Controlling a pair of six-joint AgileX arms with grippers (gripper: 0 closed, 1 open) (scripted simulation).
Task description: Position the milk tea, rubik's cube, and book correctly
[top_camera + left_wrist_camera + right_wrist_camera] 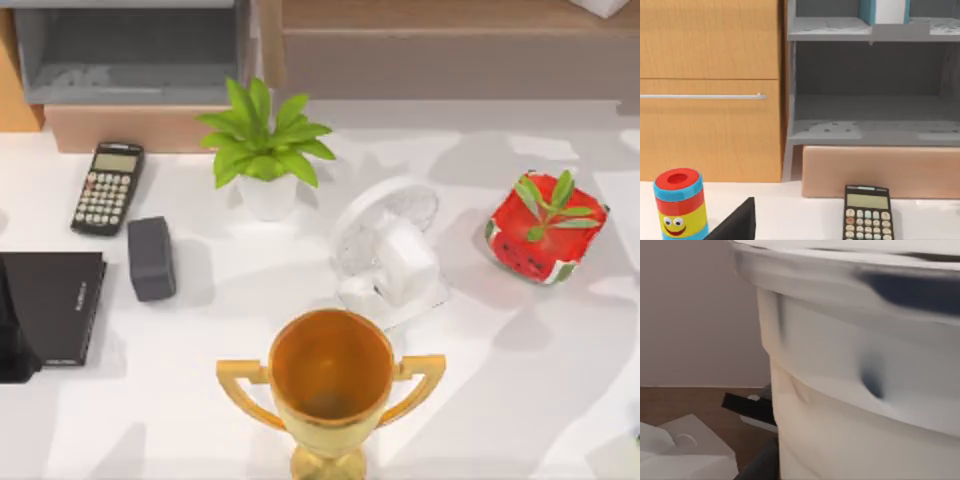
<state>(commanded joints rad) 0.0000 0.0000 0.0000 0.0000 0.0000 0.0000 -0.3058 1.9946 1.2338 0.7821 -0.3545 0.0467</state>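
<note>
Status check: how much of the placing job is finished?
Done, apparently: the book stands on the upper level of the grey shelf. In hand: the right gripper is right against a white cup, probably the milk tea. Left: the rubik's cube, unconfirmed.

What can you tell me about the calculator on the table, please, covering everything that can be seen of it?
The calculator is a slim black handheld unit lying flat, face up, on the white table at its left rear. It has a pale greenish display at its far end and rows of light keys, a few of them red, below it. It is slightly angled. It touches only the tabletop, in front of the tan base under the grey shelf unit.
</note>
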